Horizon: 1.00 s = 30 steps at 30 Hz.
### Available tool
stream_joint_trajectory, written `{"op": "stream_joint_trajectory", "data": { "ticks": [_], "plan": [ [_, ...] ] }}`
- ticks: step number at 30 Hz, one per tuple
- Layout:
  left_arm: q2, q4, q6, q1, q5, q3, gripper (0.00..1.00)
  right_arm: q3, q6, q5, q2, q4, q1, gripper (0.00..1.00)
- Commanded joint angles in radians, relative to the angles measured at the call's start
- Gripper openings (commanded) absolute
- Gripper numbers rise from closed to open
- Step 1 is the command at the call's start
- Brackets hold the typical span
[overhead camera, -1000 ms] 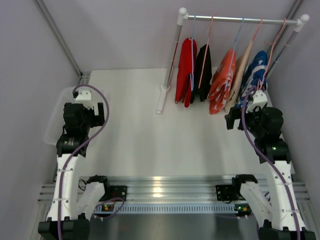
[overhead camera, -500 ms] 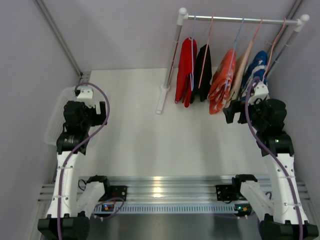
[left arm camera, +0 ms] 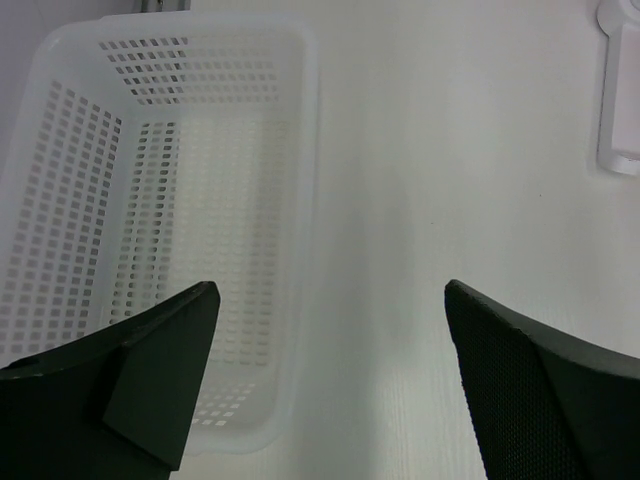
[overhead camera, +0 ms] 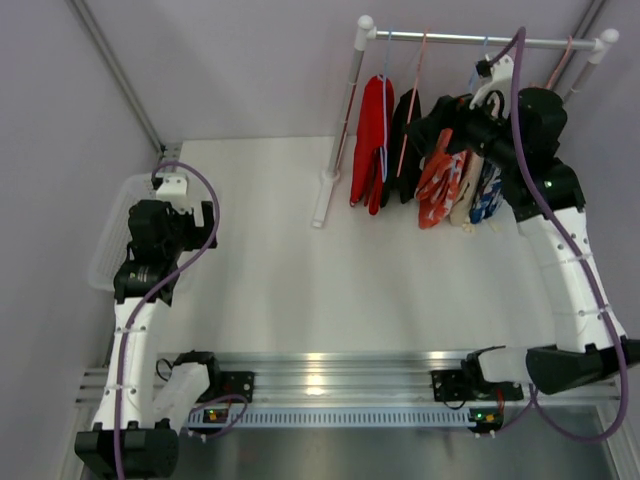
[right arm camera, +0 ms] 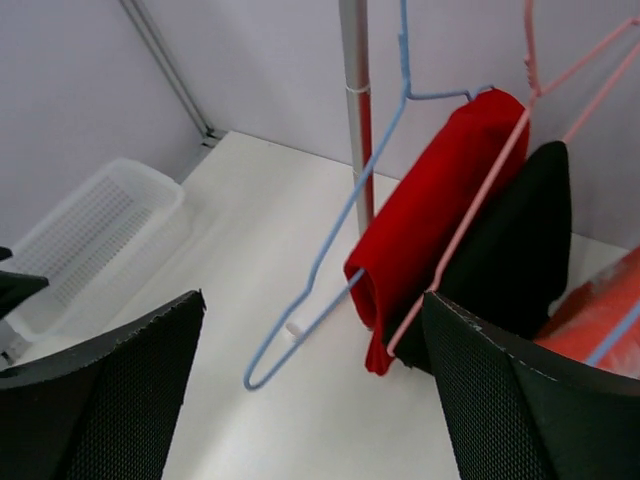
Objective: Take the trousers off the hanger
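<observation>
Two pairs of trousers hang side by side at the left end of the rack. The red trousers [overhead camera: 372, 140] [right arm camera: 440, 200] are folded over a blue hanger [right arm camera: 330, 260]. The black trousers [overhead camera: 405, 140] [right arm camera: 525, 250] hang on a pink hanger [right arm camera: 470, 230]. My right gripper [overhead camera: 432, 128] [right arm camera: 312, 300] is raised to the rack just right of the black pair, open, with nothing between its fingers. In the right wrist view its right finger overlaps the lower edge of the black pair. My left gripper [overhead camera: 182, 225] [left arm camera: 330, 290] hovers open over the table beside the basket.
An orange-and-white garment [overhead camera: 440, 185] and a blue-and-white garment [overhead camera: 490, 195] hang under my right arm. The rack's rail [overhead camera: 440, 38] rests on a white post [overhead camera: 340, 130] [right arm camera: 355, 100]. A white perforated basket [overhead camera: 110, 250] [left arm camera: 60, 200] sits at the table's left edge.
My right arm has lifted from beside the blue-and-white garment and swung up and left to the rack, now facing the red and black trousers. The left arm has barely moved.
</observation>
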Motion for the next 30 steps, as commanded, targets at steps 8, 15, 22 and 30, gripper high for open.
{"op": "stream_joint_trajectory", "data": {
  "ticks": [8, 15, 22, 30],
  "plan": [
    [0.011, 0.021, -0.031, 0.005, -0.029, 0.036, 0.99, 0.222, 0.251, -0.101, 0.343, 0.137, 0.067, 0.8],
    [0.017, 0.016, -0.033, 0.005, -0.041, 0.031, 0.99, 0.334, 0.315, -0.123, 0.503, 0.168, 0.081, 0.77],
    [0.02, 0.021, -0.027, 0.005, -0.052, 0.016, 0.99, 0.37, 0.39, -0.178, 0.612, 0.218, 0.087, 0.64],
    [0.027, 0.025, -0.03, 0.005, -0.043, 0.004, 0.99, 0.371, 0.444, -0.245, 0.637, 0.255, 0.081, 0.35]
  ]
}}
